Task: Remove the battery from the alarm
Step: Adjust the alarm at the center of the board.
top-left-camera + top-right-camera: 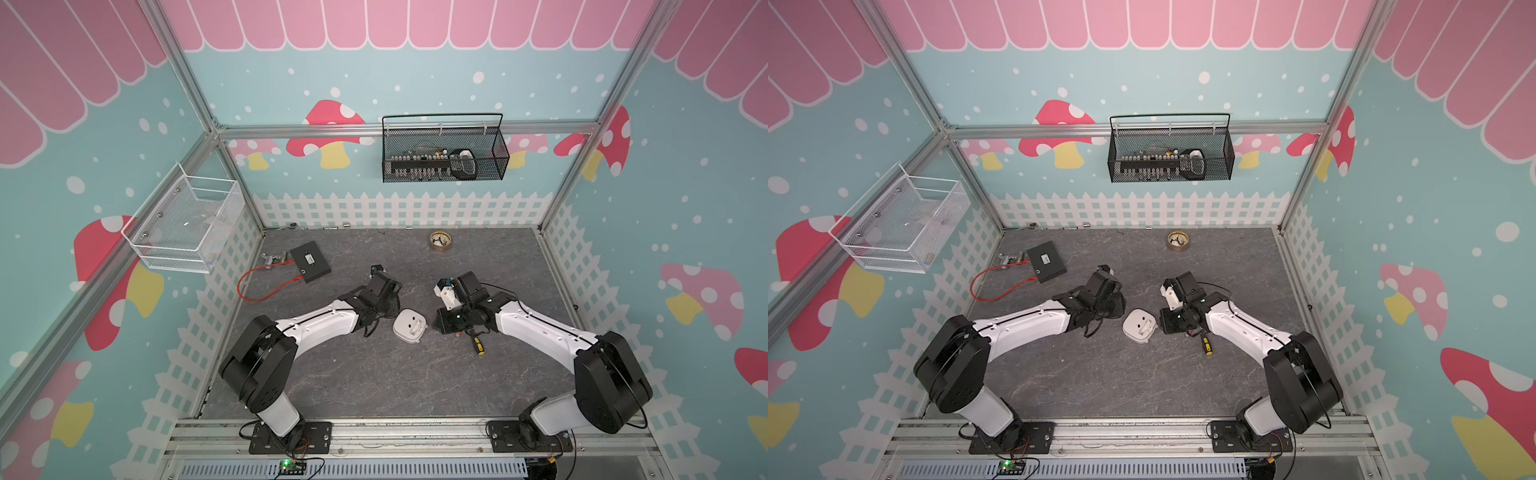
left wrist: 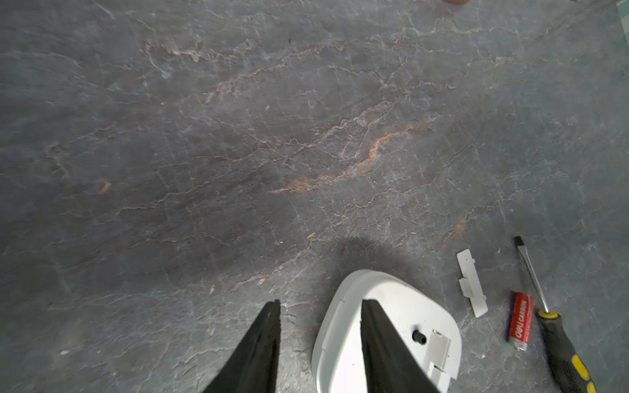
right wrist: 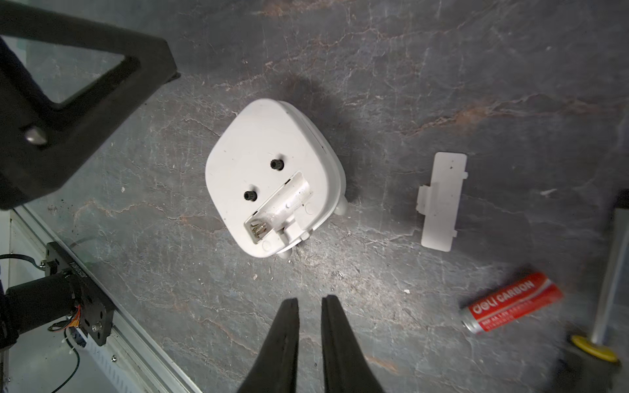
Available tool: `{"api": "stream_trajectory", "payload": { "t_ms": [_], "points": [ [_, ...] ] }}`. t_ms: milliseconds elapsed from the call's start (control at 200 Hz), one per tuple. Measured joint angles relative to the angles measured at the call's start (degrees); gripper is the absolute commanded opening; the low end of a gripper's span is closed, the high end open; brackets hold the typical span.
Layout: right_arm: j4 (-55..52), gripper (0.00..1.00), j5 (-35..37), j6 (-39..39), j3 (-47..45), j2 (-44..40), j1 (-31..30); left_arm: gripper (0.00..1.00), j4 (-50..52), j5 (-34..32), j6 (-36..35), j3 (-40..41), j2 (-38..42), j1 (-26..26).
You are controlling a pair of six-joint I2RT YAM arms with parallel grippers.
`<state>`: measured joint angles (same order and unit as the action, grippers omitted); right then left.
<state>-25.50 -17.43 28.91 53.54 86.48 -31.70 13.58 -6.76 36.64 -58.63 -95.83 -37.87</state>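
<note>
Alarm [image 3: 265, 153] lay face down on the grey stone-patterned table [image 3: 442, 68], plain white back up, between the two arms in both top views [image 1: 410, 327] [image 1: 1140, 326]. Its rectangular recess stood uncovered and held no cell; a spring contact showed at one end, and two small black knobs sat beside it. Battery [image 3: 510, 303], red with white lettering, lay on its side on the table, apart from the alarm, close alongside the screwdriver [image 2: 558, 340] and near the loose white cover [image 3: 440, 200], which lay flat between battery and alarm. Left gripper [image 2: 321, 303] hung just over the alarm's edge, jaws moderately wide, nothing between them; one finger overlapped the alarm's back in the left wrist view, contact could not be told. Right gripper [image 3: 310, 299] hung above bare table near the alarm, jaws narrow with a slim gap, holding nothing.
</note>
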Motion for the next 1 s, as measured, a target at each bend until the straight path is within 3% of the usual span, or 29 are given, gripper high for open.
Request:
{"api": "stream_trajectory", "payload": {
  "t_ms": [660, 996],
  "points": [
    [2.2, 0.22, 2.2, -0.4, 6.3, 11.2, -2.2, 0.4, -6.8, 7.8, 2.7, 4.8, -2.9, 0.3],
    [1.0, 0.27, 4.2, -2.1, 10.9, 13.3, -2.2, 0.4, -8.5, 9.8, 4.7, 9.0, 0.2, 0.3]
  ]
}}
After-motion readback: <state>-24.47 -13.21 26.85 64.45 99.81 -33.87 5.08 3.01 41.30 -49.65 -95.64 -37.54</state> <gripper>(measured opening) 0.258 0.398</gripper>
